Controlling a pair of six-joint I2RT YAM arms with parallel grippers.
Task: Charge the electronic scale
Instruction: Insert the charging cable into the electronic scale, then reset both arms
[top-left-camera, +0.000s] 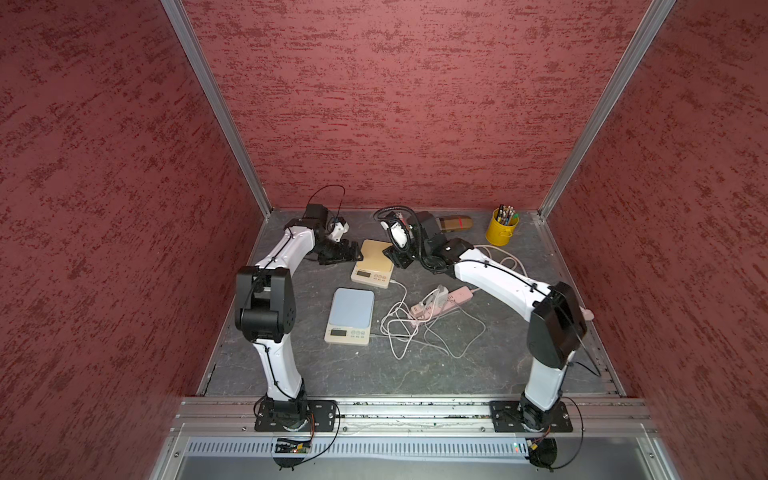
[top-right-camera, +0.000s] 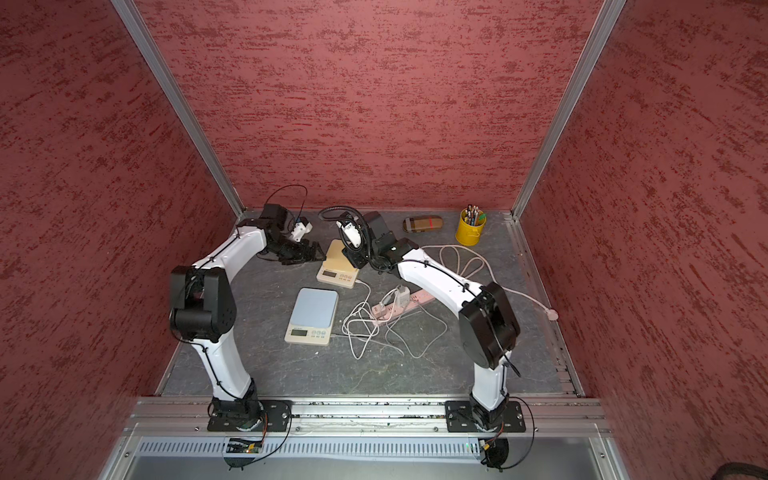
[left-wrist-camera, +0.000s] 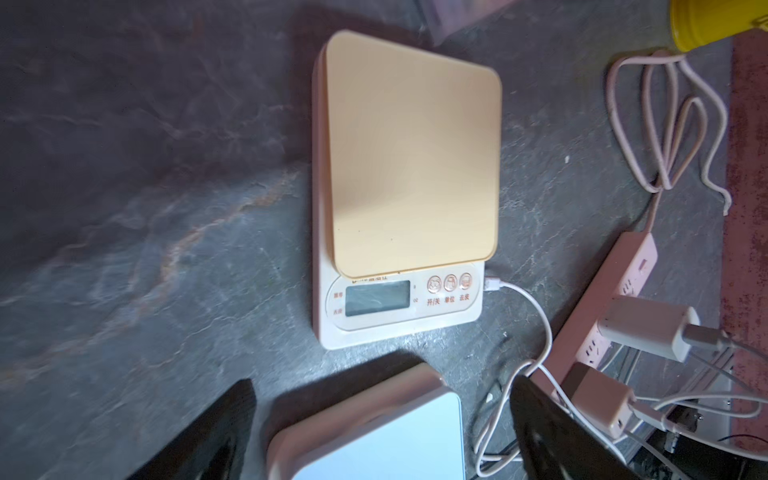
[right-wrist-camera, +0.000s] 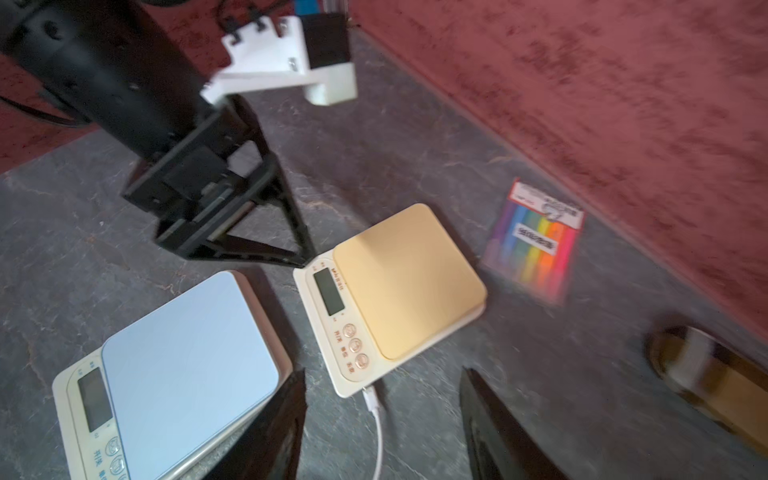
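Note:
Two electronic scales lie mid-table. The gold-topped scale (top-left-camera: 372, 266) (left-wrist-camera: 407, 166) (right-wrist-camera: 407, 282) has a white cable plug (left-wrist-camera: 492, 284) (right-wrist-camera: 372, 401) seated in its side by the buttons. The blue-topped scale (top-left-camera: 349, 316) (right-wrist-camera: 183, 361) lies nearer the front. My left gripper (top-left-camera: 358, 251) (left-wrist-camera: 382, 380) is open, just left of the gold scale's far corner, holding nothing. My right gripper (top-left-camera: 400, 259) (right-wrist-camera: 383, 372) is open above the gold scale's right side. The plug is below its spread jaws, and neither jaw touches it.
A pink power strip (top-left-camera: 440, 301) (left-wrist-camera: 615, 299) holds two chargers, with tangled white cables (top-left-camera: 409, 328) beside it. A yellow pencil cup (top-left-camera: 502, 227), a brown case (top-left-camera: 455, 223) and a coloured sticky-note pack (right-wrist-camera: 536, 245) sit along the back wall. A pink cord (top-left-camera: 503, 257) loops at right.

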